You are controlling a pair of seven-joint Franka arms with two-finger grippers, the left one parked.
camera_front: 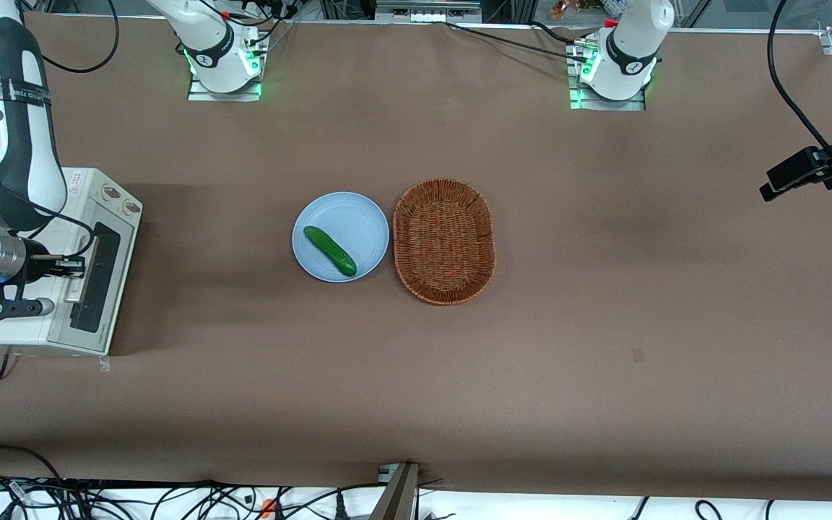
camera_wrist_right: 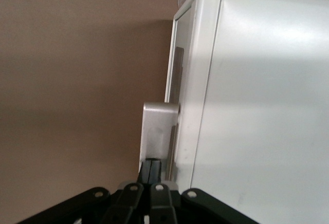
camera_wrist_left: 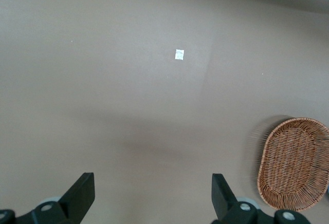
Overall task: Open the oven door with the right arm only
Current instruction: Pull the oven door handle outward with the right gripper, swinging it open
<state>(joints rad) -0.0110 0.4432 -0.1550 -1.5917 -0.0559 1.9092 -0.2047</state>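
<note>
Gripping the silver handle (camera_wrist_right: pixel 158 131), tool (camera_front: pixel 73 266) pinched shut on cream oven door (camera_front: pixel 98 278) w/ dark glass, door closed.

The right arm (camera_front: pixel 15 144) is glossy white with a broad black joint section and a silver wrist cuff, with thin black cables looping along it. Its base glows green. Its end effector (camera_front: pixel 73 267) is black, with round screws along its linkage bars.
</note>
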